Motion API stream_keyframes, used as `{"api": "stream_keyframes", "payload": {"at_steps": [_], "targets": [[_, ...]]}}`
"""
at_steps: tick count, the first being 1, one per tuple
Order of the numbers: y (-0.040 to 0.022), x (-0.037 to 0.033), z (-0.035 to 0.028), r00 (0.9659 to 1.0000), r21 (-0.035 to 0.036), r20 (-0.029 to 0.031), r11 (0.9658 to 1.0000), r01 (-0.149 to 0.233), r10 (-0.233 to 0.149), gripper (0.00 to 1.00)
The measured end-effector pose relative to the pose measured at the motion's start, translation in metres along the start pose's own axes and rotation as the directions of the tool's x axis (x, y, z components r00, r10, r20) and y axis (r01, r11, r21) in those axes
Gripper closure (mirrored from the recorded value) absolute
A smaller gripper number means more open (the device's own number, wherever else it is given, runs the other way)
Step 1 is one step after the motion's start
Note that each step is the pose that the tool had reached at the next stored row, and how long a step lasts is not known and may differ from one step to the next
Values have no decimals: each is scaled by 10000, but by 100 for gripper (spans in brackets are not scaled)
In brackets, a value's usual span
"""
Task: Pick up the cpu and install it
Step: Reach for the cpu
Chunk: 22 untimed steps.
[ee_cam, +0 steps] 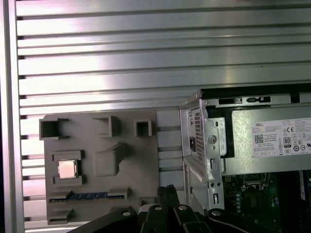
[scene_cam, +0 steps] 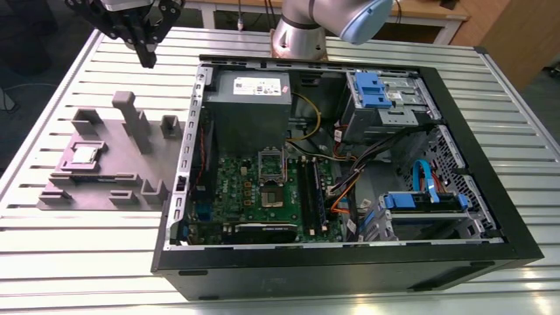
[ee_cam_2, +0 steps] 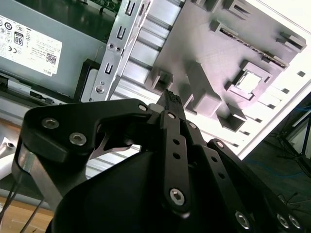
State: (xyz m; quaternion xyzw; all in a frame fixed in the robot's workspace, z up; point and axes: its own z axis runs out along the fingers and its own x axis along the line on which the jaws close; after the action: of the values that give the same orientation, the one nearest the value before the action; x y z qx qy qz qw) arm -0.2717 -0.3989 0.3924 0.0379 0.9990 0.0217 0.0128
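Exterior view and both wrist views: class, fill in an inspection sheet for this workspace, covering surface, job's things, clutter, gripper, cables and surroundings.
Surface: slatted metal table, carrying a grey holder and an open computer case.
Job's things: cpu lies flat in a recess of the holder; the motherboard is exposed inside the case.
Clutter: nothing seen.
Gripper: gripper shut and empty, hanging above the table, apart from the holder and cpu.
Cables: cables of several colours run loosely inside the case; none on the table.
Surroundings: arm base behind the case; wooden furniture beyond the table.
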Motion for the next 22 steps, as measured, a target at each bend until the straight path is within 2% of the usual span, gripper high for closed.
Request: {"api": "stream_keyframes", "payload": {"at_steps": [22], "targets": [[-4, 56, 4, 10000, 1, -11, 10000, -1, 1, 89]]}}
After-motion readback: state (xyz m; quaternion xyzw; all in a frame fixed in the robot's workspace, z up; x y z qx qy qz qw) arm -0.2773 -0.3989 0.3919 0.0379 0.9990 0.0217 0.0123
